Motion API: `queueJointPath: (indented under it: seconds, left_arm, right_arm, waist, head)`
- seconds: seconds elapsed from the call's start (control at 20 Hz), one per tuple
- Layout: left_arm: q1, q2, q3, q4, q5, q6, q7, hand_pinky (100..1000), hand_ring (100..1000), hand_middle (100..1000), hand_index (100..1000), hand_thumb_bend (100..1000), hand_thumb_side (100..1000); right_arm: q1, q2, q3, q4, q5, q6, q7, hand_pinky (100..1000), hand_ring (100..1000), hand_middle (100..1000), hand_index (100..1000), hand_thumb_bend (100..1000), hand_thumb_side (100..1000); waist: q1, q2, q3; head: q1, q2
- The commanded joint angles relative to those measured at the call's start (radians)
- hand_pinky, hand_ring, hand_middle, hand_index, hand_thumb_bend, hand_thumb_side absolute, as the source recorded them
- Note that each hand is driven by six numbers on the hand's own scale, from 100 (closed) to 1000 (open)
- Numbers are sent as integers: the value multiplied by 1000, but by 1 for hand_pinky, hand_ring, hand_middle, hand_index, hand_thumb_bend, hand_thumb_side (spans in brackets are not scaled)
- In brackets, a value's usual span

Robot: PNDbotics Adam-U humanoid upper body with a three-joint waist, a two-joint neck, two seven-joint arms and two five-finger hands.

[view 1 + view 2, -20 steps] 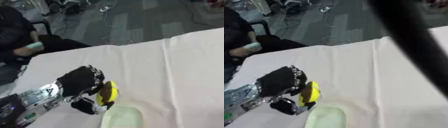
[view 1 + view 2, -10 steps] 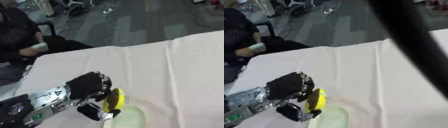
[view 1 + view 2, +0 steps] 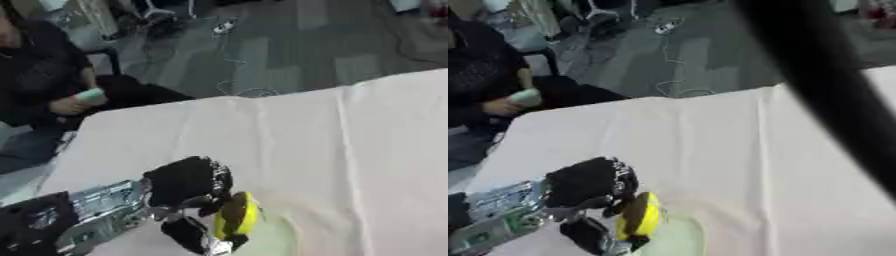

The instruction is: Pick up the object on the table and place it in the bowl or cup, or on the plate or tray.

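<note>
While the left hand [image 3: 188, 192] carries a yellow object [image 3: 236, 216] near the 6 o'clock edge of the surface [image 3: 350, 145], its fingers [image 3: 203, 239] are curled round that object, thumb side below and dark palm above. The object is just above the 9 o'clock rim of a pale green dish [image 3: 278, 240], only partly in frame at the bottom; whether it touches the rim cannot be told.

Orientation: the object is elongated, its long axis running roughly from 12 to 6 o'clock and leaning slightly toward 1 o'clock at the top. Which end is which cannot be made out; only a yellow, oval form with a large dark brown patch shows.

Risks, as judged from this position:
- The object sits over the dish's rim rather than its centre. A release here could land it on the edge, and a rounded shape would likely roll off onto the cloth.
- The dish looks light and shallow; a hand lowered onto its rim could tip or slide it on the cloth.
- The dish lies largely out of frame, so alignment is hard to check.

The right hand is not identifiable; a dark blurred bar crosses the right eye view at 1 to 3 o'clock.
</note>
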Motion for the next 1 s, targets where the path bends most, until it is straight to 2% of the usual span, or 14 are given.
queueJointPath:
  seconds: [0.05,0.15,0.25,0.3,0.35,0.4,0.5,0.7,1.0]
  left_arm:
    - [-7,27,-9,-7,39,-10,-15,100,100,100,186,188,784]
    - [-4,25,-17,-7,60,-15,-21,100,100,100,230,182,801]
    - [1,26,-22,-7,73,-18,-31,100,100,100,369,134,825]
    - [2,26,-23,-7,73,-19,-37,100,100,187,423,142,849]
    - [7,29,-25,-7,68,-16,-52,102,296,386,519,284,811]
    - [10,29,-26,-7,62,-12,-68,221,430,505,586,398,777]
    - [15,30,-26,-7,43,12,-116,356,555,613,646,501,760]
    - [13,28,-21,-7,26,40,-164,387,590,639,657,534,754]
    - [18,20,-9,-7,10,54,-166,432,627,672,665,557,755]
  right_arm:
    - [1,-33,-20,-14,-21,-299,-301,333,320,316,514,229,829]
    - [2,-36,-25,-14,-27,-299,-301,333,319,316,514,230,829]
    - [2,-38,-28,-14,-31,-299,-301,333,320,317,515,229,829]
    - [2,-39,-29,-14,-32,-299,-301,333,320,317,515,229,829]
    - [1,-39,-30,-14,-34,-299,-301,333,320,317,515,229,828]
    - [1,-39,-31,-14,-35,-299,-301,333,320,317,515,228,828]
    - [0,-38,-31,-14,-35,-299,-301,332,320,317,515,225,827]
    - [-1,-38,-31,-14,-35,-299,-301,332,320,317,515,224,826]
    - [1,-37,-29,-14,-27,-299,-301,332,319,316,513,225,827]
  waist:
    - [-7,-26,-2]
    - [-7,-28,-4]
    - [-7,-28,-4]
    - [-7,-28,-4]
    - [-7,-27,-4]
    - [-7,-27,-4]
    - [-7,-25,-4]
    - [-7,-24,-3]
    - [-7,-23,3]
  head:
    - [15,-5]
    - [16,-6]
    - [16,-7]
    - [16,-7]
    - [16,-8]
    - [16,-8]
    - [18,-7]
    - [19,-7]
    - [18,-8]
